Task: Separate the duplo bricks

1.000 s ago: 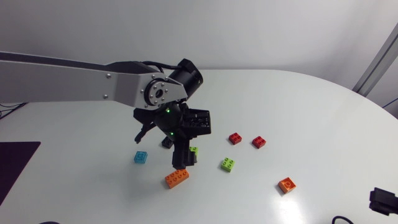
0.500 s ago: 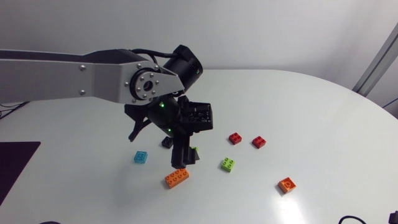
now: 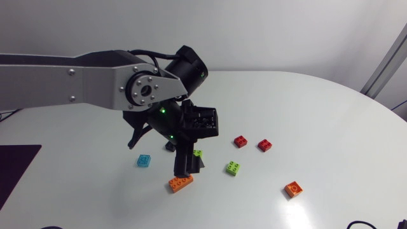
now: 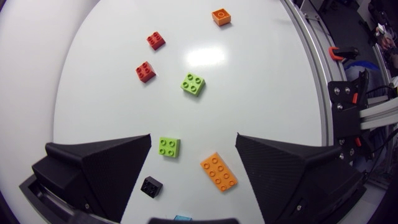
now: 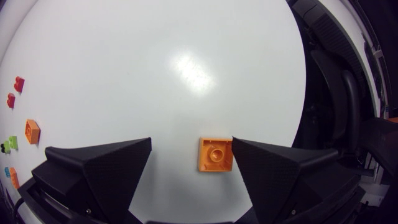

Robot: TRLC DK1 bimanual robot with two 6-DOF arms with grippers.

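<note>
My left gripper (image 3: 184, 166) hangs open over the table's middle, above a long orange brick (image 3: 180, 184). In the left wrist view this gripper (image 4: 194, 165) has the long orange brick (image 4: 218, 171), a green brick (image 4: 169, 146) and a black brick (image 4: 151, 185) on the table between its spread fingers. Ahead of it lie another green brick (image 4: 193, 84), two red bricks (image 4: 145, 71) (image 4: 156, 40) and a square orange brick (image 4: 221, 16). My right gripper (image 5: 191, 165) is open over a flat orange piece (image 5: 215, 154), which lies near one finger.
A blue brick (image 3: 144, 160) lies left of the left gripper. The green (image 3: 233, 168), red (image 3: 240, 141) (image 3: 265, 145) and square orange (image 3: 293, 189) bricks lie apart to its right. The white table (image 3: 331, 127) stretches bare to the right.
The left arm has swung slightly left and its gripper has risen higher above the table. The right gripper has left the head view's lower right corner.
</note>
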